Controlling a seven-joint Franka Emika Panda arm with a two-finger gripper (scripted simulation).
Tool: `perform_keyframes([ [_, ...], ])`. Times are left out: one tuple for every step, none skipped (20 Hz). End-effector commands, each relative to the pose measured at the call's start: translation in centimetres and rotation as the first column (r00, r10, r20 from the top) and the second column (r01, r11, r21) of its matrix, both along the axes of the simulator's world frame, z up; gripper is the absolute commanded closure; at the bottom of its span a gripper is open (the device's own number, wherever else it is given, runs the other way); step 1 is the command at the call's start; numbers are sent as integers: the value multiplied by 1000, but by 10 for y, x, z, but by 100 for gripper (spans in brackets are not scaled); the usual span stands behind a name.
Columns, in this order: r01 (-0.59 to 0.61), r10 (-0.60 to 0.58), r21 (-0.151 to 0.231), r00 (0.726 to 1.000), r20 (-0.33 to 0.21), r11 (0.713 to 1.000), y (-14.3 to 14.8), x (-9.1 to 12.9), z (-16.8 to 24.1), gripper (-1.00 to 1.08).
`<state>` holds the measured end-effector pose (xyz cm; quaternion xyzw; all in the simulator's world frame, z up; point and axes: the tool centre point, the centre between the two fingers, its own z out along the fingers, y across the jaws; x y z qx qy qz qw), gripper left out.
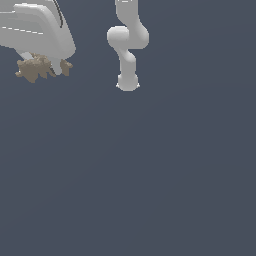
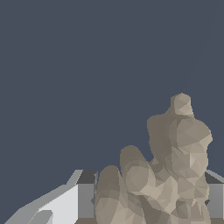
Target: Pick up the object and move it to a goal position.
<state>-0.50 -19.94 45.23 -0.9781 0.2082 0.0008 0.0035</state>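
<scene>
Exterior view: plain dark slate-blue surface [image 1: 150,190], featureless surroundings.

A lumpy tan-beige object with rough, faceted, bumpy arms [image 2: 168,175] is seen filling the space between the two grey fingers of the gripper [image 2: 146,201]. One light grey finger with a darker inner pad [image 2: 83,199] is pressed against one side of the object, and a narrower strip of the other grey finger [image 2: 214,199] is seen against its opposite side. Contact appears to be made at both sides, so the object is clamped between the jaws. Several knobbly arms are shown projecting out beyond the fingertips, the longest one ending in a small rounded knob. Behind everything, only a plain dark blue-grey background [image 2: 65,65] is shown.
</scene>
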Motion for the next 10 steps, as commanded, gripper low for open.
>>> perform_keyframes([
  [-2,2,0,1000,-1,1000,-5,-2,10,108],
  [-2,2,0,1000,-1,1000,-6,-2,13,108],
  [-2,2,0,1000,-1,1000,-8,-2,15,108],
  [-2,2,0,1000,-1,1000,-9,-3,17,108],
  [-2,2,0,1000,-1,1000,-10,-3,19,108],
  [-3,3,0,1000,-1,1000,-10,-3,20,108],
  [-3,3,0,1000,-1,1000,-11,-3,21,108],
  [-3,3,0,1000,-1,1000,-11,-3,22,108],
  [-3,3,0,1000,-1,1000,-12,-3,22,108],
  [-3,3,0,1000,-1,1000,-12,-3,22,108],
])
